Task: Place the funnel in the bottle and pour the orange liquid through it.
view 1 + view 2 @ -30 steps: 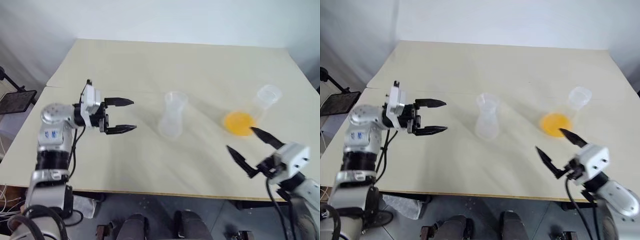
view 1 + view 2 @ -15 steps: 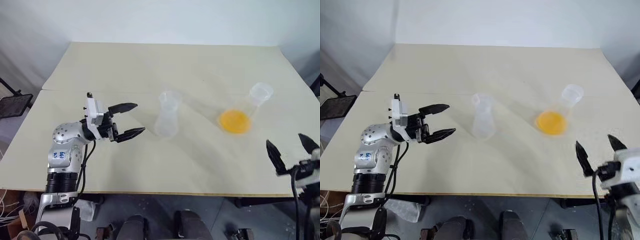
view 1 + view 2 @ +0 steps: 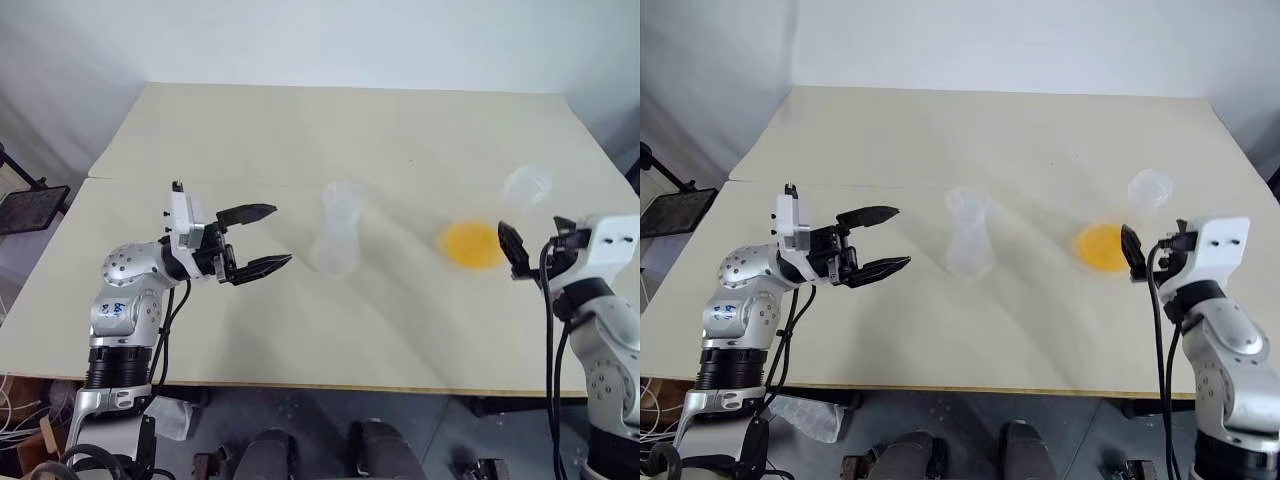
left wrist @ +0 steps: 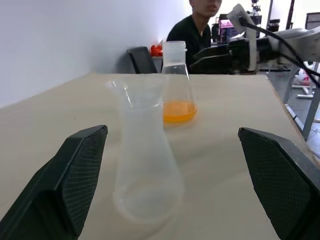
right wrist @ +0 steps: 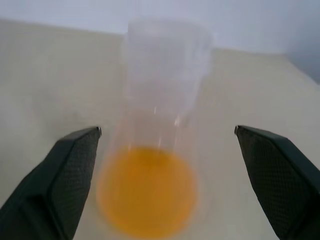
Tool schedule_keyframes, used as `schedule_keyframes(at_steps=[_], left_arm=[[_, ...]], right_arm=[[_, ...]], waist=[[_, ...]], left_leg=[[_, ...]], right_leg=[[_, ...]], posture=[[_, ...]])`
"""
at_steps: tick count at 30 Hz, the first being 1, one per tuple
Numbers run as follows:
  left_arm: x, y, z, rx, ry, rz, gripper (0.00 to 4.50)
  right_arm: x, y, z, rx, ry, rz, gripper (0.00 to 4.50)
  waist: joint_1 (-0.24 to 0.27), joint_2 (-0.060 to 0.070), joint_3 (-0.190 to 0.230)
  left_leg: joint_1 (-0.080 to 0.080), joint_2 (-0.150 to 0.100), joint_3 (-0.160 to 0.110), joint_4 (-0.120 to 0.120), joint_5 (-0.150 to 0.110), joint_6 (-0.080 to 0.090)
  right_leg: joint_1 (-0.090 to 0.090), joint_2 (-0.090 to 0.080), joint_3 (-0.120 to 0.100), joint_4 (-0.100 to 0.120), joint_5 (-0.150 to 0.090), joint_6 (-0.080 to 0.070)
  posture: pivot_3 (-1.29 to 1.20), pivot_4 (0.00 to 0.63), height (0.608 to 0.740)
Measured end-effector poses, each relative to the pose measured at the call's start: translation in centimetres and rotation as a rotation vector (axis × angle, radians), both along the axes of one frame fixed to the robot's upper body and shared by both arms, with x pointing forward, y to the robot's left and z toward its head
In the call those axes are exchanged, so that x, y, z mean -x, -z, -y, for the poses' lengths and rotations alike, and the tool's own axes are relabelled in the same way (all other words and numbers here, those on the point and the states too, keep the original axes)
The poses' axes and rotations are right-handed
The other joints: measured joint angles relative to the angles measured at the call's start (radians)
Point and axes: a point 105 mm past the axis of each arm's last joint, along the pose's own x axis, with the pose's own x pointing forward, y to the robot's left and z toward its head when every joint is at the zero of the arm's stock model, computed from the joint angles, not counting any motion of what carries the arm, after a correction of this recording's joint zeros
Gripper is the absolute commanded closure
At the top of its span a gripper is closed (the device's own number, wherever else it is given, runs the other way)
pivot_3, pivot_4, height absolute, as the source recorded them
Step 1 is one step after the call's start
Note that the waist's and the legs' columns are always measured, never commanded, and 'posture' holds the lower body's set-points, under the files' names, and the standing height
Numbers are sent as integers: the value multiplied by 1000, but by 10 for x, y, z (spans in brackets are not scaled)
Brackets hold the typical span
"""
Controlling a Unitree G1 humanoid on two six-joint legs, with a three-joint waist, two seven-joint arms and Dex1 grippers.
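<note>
Bottle (image 3: 340, 232) upright mid-counter (image 3: 300, 140): light, slippery, tippy. Orange liquid (image 3: 472, 244) in clear flask (image 3: 1130, 220) right of bottle; sloshy, grip neck. Left claw (image 3: 256, 240), right claw (image 5: 165, 165) spread, empty.

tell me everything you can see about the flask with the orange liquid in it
The flask is clear, glass-like or plastic, conical with a wide base and a long neck ending in an open, threaded mouth with no cap. It stands upright on the beige table, on the robot's right side, apart from the frosted bottle. The orange liquid fills only its lowest part. Nothing grips it: the right gripper is open, still short of the flask, not touching it.
</note>
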Motion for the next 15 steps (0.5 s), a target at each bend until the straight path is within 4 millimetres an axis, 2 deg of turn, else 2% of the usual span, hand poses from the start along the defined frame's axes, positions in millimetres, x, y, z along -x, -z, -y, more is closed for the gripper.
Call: schedule_keyframes(at_steps=[8,15], left_arm=[[4,3,0,2,-6,-3,43],[8,4,4,3,-6,-3,43]], right_arm=[[-17,1,-7,-23,-25,-29,0],[-30,-1,-1,-29,2,-23,0]], waist=[[0,0,0],[0,0,0]], left_leg=[[-1,0,0,0,0,0],[-1,0,0,0,0,0]], right_leg=[[0,0,0,-1,0,0],[0,-1,0,-1,0,0]], posture=[[0,150,740],[0,150,740]])
